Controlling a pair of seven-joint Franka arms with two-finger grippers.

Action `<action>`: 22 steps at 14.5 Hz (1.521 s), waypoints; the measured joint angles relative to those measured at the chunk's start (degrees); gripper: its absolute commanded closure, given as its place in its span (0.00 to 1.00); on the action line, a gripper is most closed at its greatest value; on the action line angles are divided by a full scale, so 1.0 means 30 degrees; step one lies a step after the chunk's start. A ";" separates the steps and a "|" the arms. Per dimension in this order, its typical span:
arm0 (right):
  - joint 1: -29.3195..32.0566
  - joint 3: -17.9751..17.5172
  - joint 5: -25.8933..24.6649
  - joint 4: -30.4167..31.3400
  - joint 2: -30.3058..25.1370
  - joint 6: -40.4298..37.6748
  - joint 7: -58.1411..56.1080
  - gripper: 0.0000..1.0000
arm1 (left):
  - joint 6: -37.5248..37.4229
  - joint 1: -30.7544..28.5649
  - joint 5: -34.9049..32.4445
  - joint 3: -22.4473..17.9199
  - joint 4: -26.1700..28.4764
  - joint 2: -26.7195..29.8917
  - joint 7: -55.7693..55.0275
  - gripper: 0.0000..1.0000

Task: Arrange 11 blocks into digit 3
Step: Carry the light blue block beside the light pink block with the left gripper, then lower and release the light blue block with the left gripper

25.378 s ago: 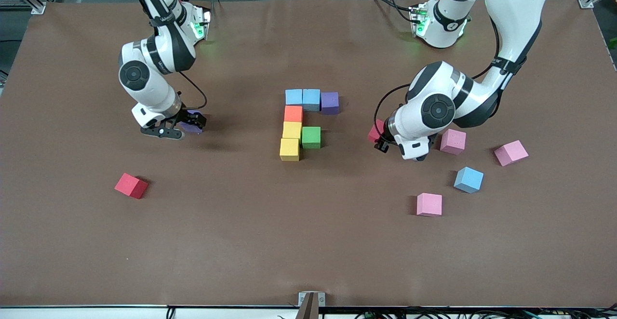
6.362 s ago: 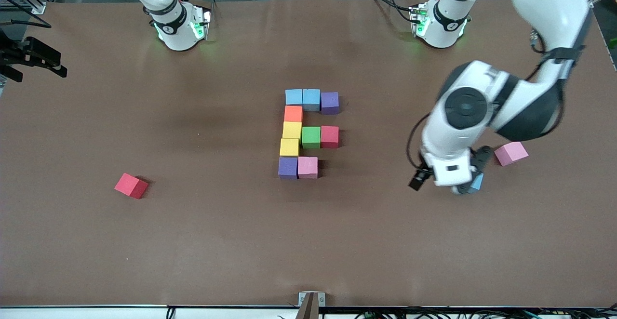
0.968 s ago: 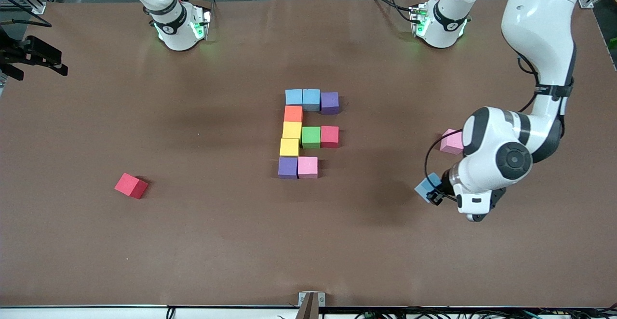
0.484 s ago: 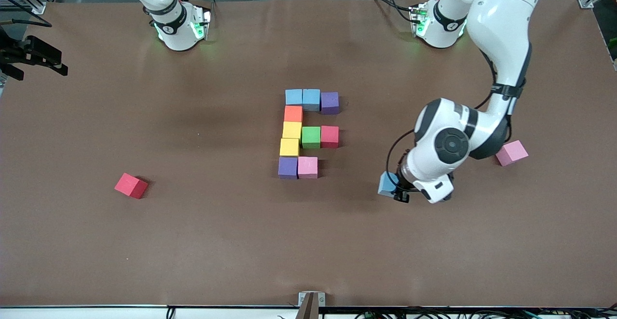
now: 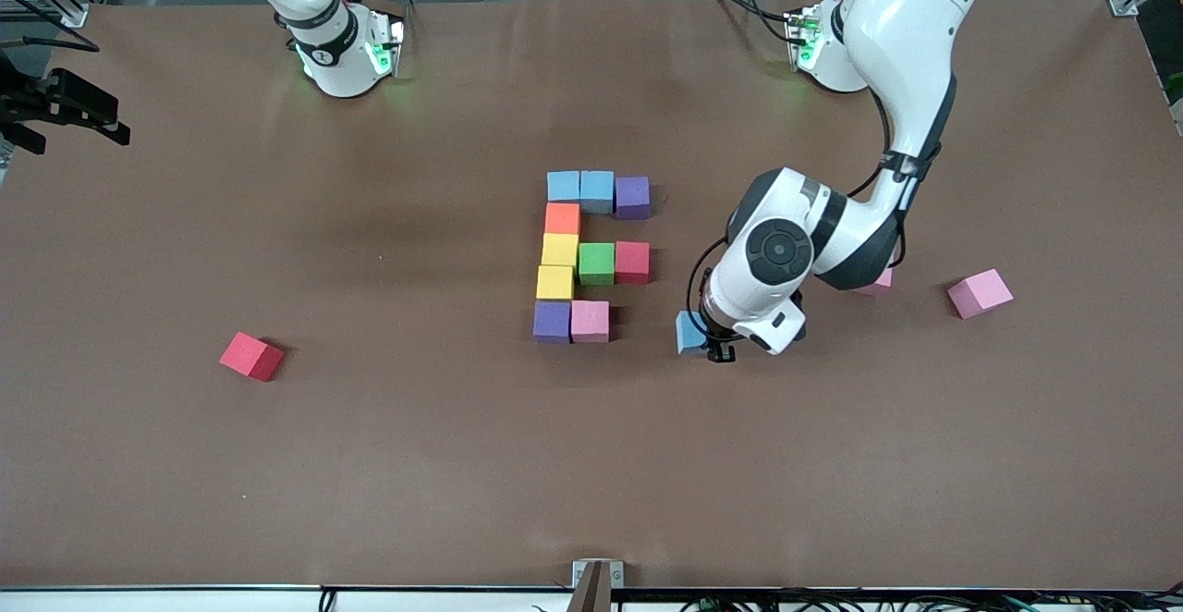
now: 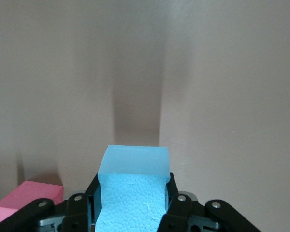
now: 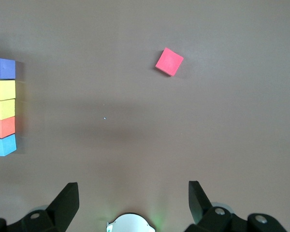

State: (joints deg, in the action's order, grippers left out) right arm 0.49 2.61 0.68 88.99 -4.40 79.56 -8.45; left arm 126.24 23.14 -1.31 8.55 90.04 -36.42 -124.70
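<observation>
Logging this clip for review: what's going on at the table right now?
The left gripper is shut on a blue block, over the table beside the unfinished digit 3, ten blocks so far. The right arm waits, its right gripper open above its end. A red block and pink blocks lie loose.

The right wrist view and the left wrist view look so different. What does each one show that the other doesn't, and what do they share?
Only the right wrist view shows a lone red block, the edge of the block figure with its purple, yellow, orange and blue cubes, and the open right gripper high above the table. Only the left wrist view shows the left gripper shut on a light blue block, with a pink block beside it. Both show the brown table.
</observation>
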 measured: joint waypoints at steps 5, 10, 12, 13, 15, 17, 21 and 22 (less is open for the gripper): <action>0.0000 0.0005 0.0000 0.0000 0.0000 0.0000 0.0000 0.00 | 0.1666 0.1219 -0.0008 -0.0001 0.0012 -0.1193 -0.0130 0.66; 0.0000 0.0009 0.0000 0.0008 0.0000 0.0000 0.0000 0.00 | 0.2172 0.1735 -0.0008 -0.0001 -0.0011 -0.1613 -0.0317 0.66; 0.0001 0.0017 0.0000 0.0009 0.0000 0.0000 0.0000 0.00 | 0.2225 0.1871 -0.0008 0.0002 -0.0206 -0.1942 -0.1121 0.66; 0.0001 0.0019 0.0000 0.0010 0.0000 0.0000 0.0000 0.00 | 0.2262 0.1954 -0.0008 0.0002 -0.0402 -0.2142 -0.1511 0.66; 0.0001 0.0021 0.0000 0.0020 0.0000 0.0000 0.0000 0.00 | 0.2264 0.2052 -0.0008 0.0001 -0.0714 -0.2333 -0.2105 0.66; 0.0002 0.0022 0.0000 0.0023 0.0000 0.0000 0.0000 0.00 | 0.2264 0.2162 -0.0008 0.0003 -0.0893 -0.2437 -0.2466 0.66; 0.0002 0.0024 0.0000 0.0032 0.0000 0.0000 0.0000 0.00 | 0.2265 0.2508 -0.0008 0.0002 -0.1004 -0.2487 -0.3026 0.66; 0.0002 0.0025 0.0000 0.0033 0.0000 0.0000 0.0000 0.00 | 0.2265 0.2553 -0.0008 0.0002 -0.1032 -0.2523 -0.3041 0.66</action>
State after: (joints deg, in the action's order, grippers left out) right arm 0.50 2.69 0.68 89.09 -4.40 79.56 -8.45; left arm 133.03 30.80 -1.33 8.55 86.94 -43.99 -133.82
